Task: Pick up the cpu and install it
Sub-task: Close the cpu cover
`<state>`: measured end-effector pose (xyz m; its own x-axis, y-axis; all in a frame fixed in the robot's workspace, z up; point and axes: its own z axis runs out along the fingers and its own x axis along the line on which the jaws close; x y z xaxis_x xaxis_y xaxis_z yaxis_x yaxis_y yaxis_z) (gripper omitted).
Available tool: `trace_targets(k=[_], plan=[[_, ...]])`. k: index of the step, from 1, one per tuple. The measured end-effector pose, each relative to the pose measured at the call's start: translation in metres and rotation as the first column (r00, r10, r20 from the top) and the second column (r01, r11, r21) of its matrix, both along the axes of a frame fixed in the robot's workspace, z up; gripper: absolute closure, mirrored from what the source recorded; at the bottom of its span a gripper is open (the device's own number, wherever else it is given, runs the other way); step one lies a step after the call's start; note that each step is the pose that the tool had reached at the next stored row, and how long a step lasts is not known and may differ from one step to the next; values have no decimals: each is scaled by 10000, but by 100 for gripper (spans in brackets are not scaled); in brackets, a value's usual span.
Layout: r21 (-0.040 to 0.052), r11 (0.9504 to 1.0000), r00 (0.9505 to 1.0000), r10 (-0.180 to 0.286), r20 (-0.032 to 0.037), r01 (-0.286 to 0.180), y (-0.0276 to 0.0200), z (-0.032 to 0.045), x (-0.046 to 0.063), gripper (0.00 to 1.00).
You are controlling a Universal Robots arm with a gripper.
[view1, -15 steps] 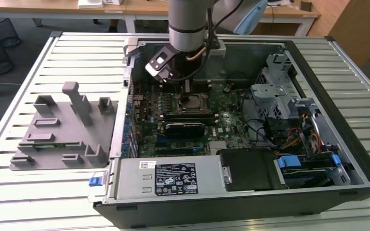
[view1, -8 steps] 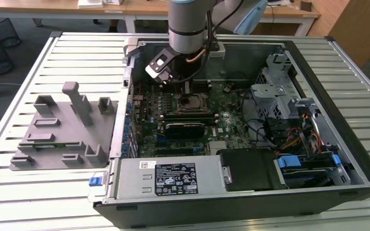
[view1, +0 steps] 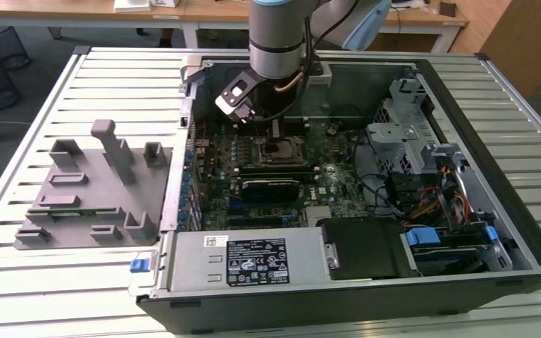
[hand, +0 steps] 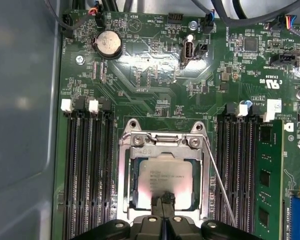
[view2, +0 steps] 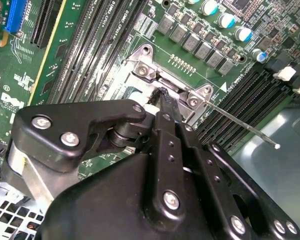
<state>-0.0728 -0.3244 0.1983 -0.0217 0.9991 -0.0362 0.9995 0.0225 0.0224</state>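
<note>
The cpu [hand: 162, 177], a flat square chip with a pale silvery top, lies inside the metal socket frame [hand: 124, 185] on the green motherboard [hand: 155, 90]. My gripper [hand: 163, 199] hangs directly over the chip, its two black fingertips pressed together and shut with nothing between them; whether they touch the chip's top I cannot tell. In the second wrist view the gripper [view2: 161, 96] points down at the socket frame [view2: 145, 70]. The exterior view has the gripper [view1: 275, 132] just above the socket frame [view1: 283, 153] inside the open computer case.
A thin metal lever [hand: 221, 187] runs along the socket. A green memory strip [hand: 268, 190] and empty memory slots [hand: 85, 175] flank it. A grey fixture [view1: 92, 190] sits at the exterior view's left. The power supply [view1: 251, 260] and drive cage [view1: 411, 141] crowd the case.
</note>
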Motion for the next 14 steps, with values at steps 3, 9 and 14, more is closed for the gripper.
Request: trace_targets(k=[3, 9, 14], plan=[[3, 10000, 10000, -1, 2, 1, 2, 2, 2, 89], [2, 10000, 10000, -1, 1, 1, 2, 92, 2, 89], [2, 10000, 10000, 0, 0, 0, 2, 96, 63, 89]])
